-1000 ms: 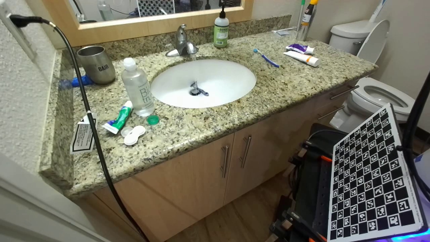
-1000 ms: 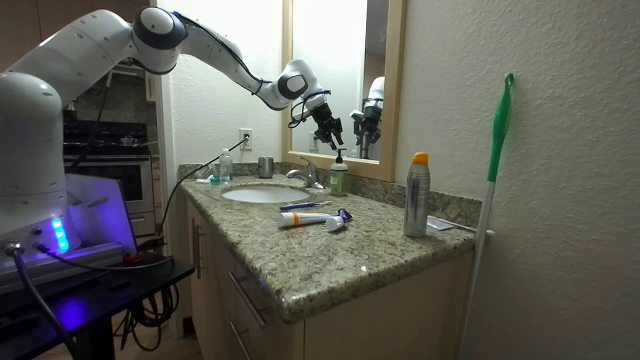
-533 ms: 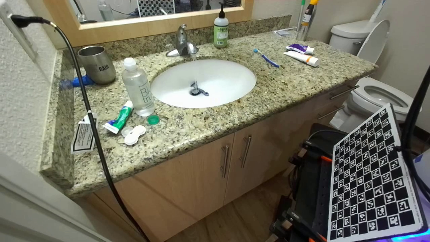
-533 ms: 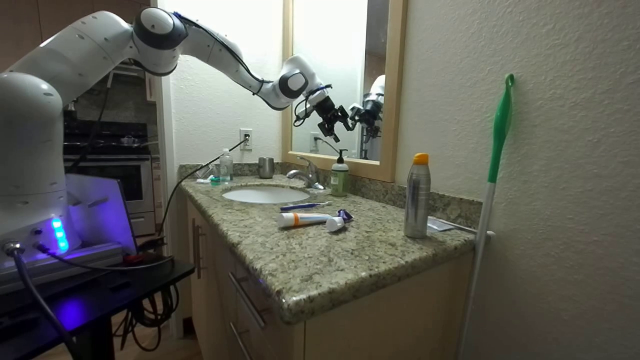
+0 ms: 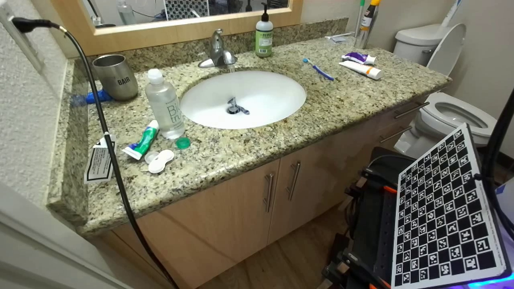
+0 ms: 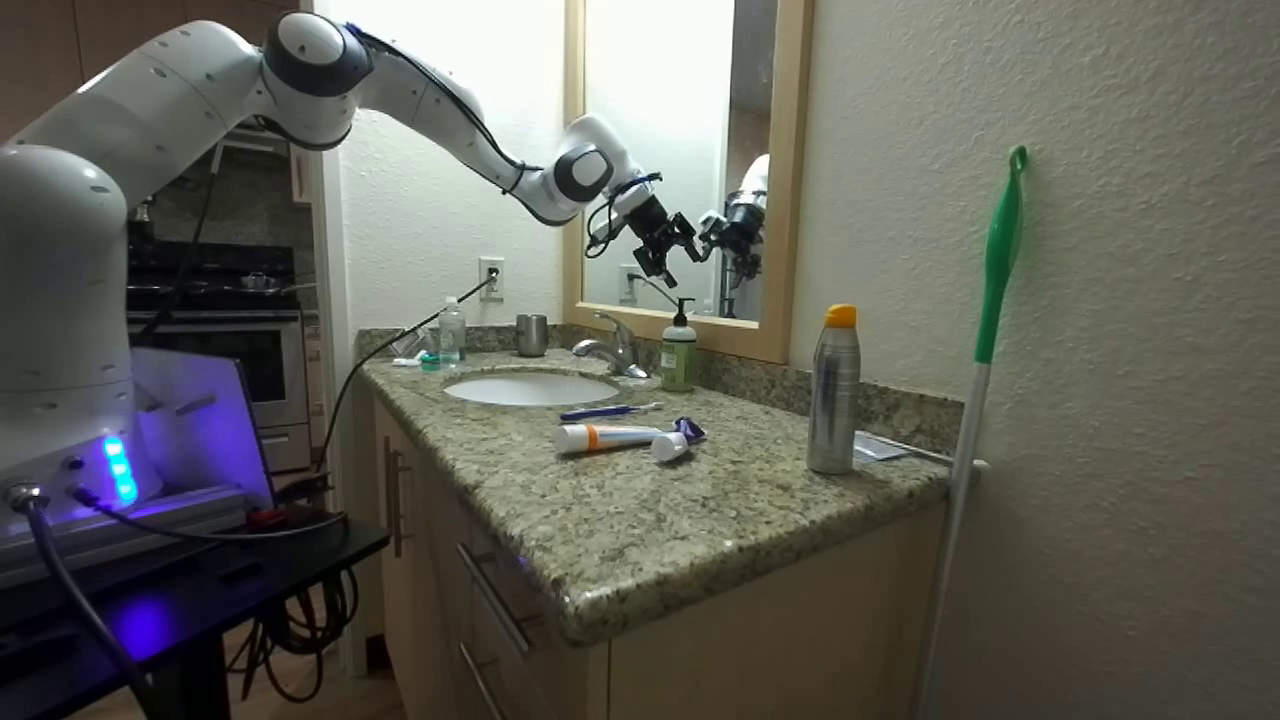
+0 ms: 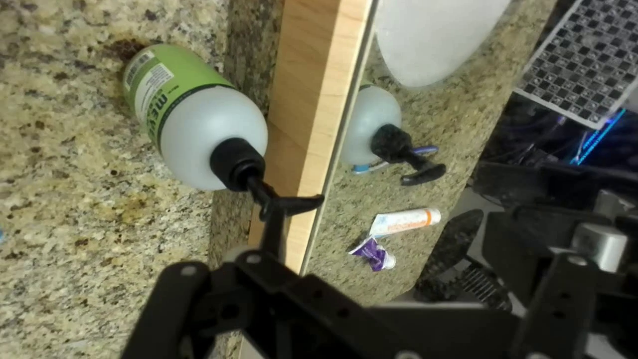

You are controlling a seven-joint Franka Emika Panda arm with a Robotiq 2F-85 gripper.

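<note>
- From here I see my white jointed arm (image 6: pixel 313 80) reaching far out from its base, elbow high and wrist turned down; its black gripper (image 6: pixel 684 267) slants downward, fingers spread wide apart.
- Under it runs a long countertop of speckled beige granite (image 6: pixel 560 510) over pale wooden cabinets (image 5: pixel 225 220).
- My gripper hangs close in front of a wall mirror framed in light wood (image 6: pixel 650 90), which reflects it.
- Past the counter's end I have a white toilet (image 5: pixel 417 50), lid raised.
- A white oval sink (image 5: pixel 265 106) is set into the granite, a chrome faucet (image 5: pixel 217 50) behind it.
- A silver spray can with an orange cap (image 6: pixel 835 395) stands near that same end.
- The plastic pump bottle with a green label (image 5: pixel 264 40) stands upright beside the faucet, just below my gripper; an exterior view shows a gap between them.
- A brushed-metal cup (image 5: pixel 114 78) stands in the corner.
- A blue toothbrush (image 5: pixel 323 72) lies right of the sink in that view.
</note>
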